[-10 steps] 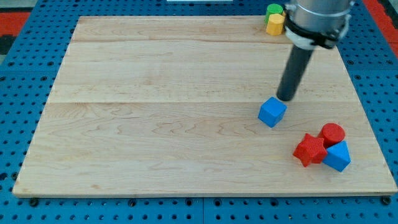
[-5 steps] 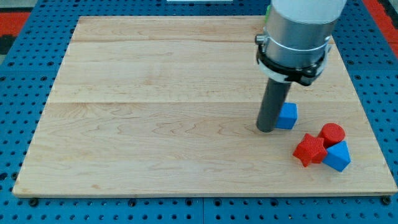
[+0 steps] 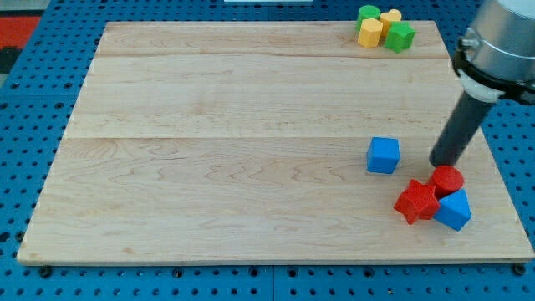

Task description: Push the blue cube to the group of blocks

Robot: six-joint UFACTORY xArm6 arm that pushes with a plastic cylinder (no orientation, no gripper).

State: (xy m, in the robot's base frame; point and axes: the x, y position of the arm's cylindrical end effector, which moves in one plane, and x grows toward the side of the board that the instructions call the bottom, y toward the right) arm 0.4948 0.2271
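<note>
Board: we see a pale wooden board on a blue pegboard table, its left and middle bare.
Top cluster: at the view's top, right of centre, sit a green block, a yellow block, a second yellow block and a second green block, all packed together near the board's far edge.
Blue cube: the blue cube sits alone, right of the middle, apart from everything, up and to the left of the lower group.
Red star: the red star-shaped block lies nearest the cube, down and to its right, with a gap between them.
Our tip: our tip is down on the board to the right of the blue cube, well clear of it, just above the red cylinder.
Red cylinder: the red cylinder stands next to the star, right under our tip.
Blue wedge: a blue wedge-like block presses against the star and the cylinder at the view's bottom right.
Pincer: there are no jaws here, only the straight rod, so nothing is clamped.
</note>
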